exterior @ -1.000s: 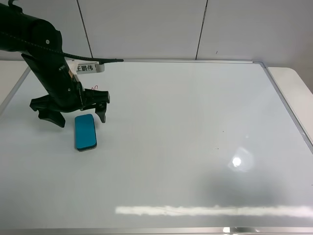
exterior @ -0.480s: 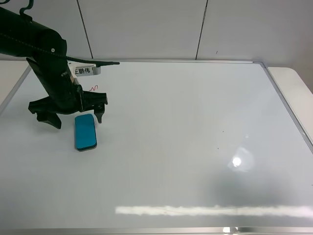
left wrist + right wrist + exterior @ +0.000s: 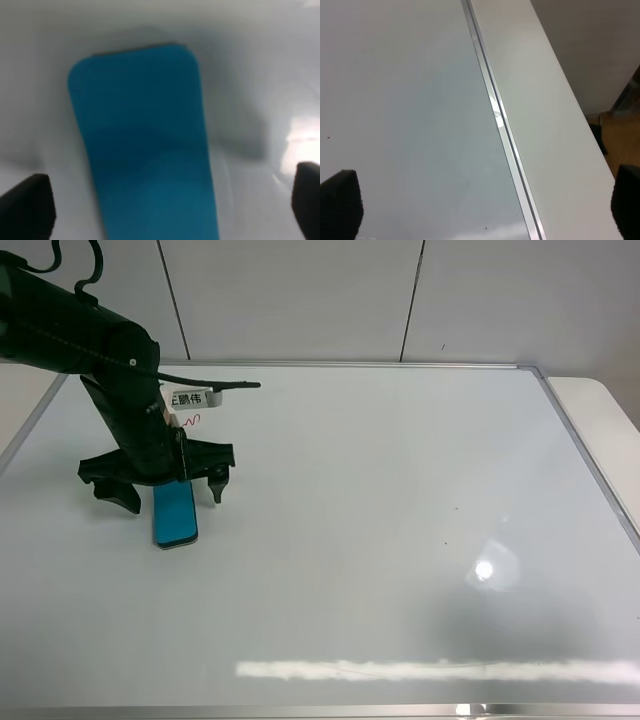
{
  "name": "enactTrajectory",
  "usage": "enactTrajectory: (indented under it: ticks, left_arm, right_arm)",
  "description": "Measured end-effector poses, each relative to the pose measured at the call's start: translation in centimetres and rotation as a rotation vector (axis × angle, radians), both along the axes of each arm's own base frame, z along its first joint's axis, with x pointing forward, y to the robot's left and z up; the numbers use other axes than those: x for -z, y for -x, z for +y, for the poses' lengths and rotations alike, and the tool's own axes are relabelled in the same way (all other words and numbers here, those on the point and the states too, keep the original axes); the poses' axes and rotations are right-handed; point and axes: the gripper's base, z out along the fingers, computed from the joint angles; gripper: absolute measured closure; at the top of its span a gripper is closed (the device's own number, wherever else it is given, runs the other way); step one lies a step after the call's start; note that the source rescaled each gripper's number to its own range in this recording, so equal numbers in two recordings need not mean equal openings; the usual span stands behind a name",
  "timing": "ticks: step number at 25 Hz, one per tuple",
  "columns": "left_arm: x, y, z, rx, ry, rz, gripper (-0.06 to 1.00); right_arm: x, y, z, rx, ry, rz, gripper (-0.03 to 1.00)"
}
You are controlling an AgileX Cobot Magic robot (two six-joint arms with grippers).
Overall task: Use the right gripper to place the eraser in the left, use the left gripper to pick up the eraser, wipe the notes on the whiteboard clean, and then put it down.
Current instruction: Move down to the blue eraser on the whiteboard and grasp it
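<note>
Two pointed jaws of the left gripper (image 3: 172, 496) stand spread wide and empty over the far end of the eraser (image 3: 175, 515), which lies flat on the whiteboard (image 3: 400, 520) toward its left side. For a sound grip it should drop straight down, keep the block centred, and close across its narrow width. The notes (image 3: 192, 422) sit just beyond. The right gripper (image 3: 482, 212), spread and empty, hangs over the board's right frame.
</note>
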Motion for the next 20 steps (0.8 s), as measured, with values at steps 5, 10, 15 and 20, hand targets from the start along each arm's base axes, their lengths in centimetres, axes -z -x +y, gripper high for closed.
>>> enactTrajectory:
  ticks: [5,10,15,20]
  left_arm:
    - [0.46,-0.08,-0.11,-0.012,0.008,0.005,0.05]
    - [0.45,-0.13,-0.15,-0.013,0.012,-0.001,0.05]
    - [0.44,-0.22,-0.25,-0.024,0.030,-0.009,0.05]
    - [0.44,-0.51,0.41,-0.049,0.032,-0.008,0.05]
  right_arm:
    - [-0.02,0.01,-0.08,0.010,0.002,-0.002,-0.03]
    - [-0.04,0.02,-0.23,0.032,-0.006,-0.007,-0.03]
    - [-0.05,0.03,-0.27,0.040,-0.013,-0.009,-0.03]
    - [-0.05,0.03,-0.27,0.041,-0.012,-0.009,-0.03]
